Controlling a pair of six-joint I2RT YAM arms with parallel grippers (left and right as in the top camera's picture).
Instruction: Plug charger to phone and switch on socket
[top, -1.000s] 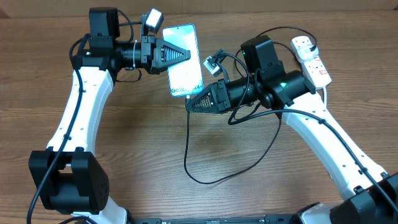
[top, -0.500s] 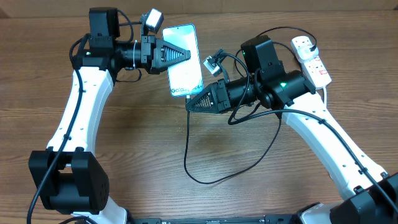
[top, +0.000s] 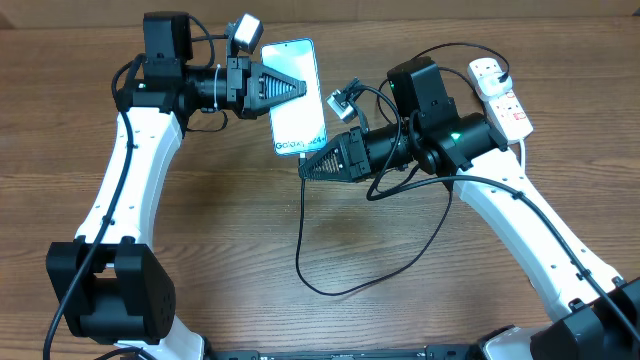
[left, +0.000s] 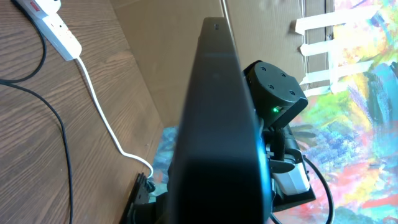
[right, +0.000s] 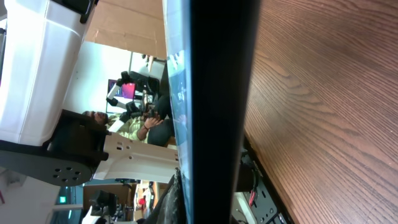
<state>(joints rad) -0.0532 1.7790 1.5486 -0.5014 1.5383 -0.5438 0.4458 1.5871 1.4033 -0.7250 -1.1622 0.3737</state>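
Two shut grippers at the phone (top: 300, 120): left gripper (top: 301, 88) pinched on its side edge, right gripper (top: 304, 171) at its near end, maybe on the charger (top: 299, 245) tip. Socket (top: 500, 95) on the table (top: 200, 250), far right.

Overhead looks straight down on table (top: 230, 235), both wrist views pressed close against phone (top: 299, 100) edge

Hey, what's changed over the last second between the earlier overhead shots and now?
Nothing visibly changed. The left hand stays shut at the phone. The right hand stays shut by the phone's lower end, and the charger trails below it as before.
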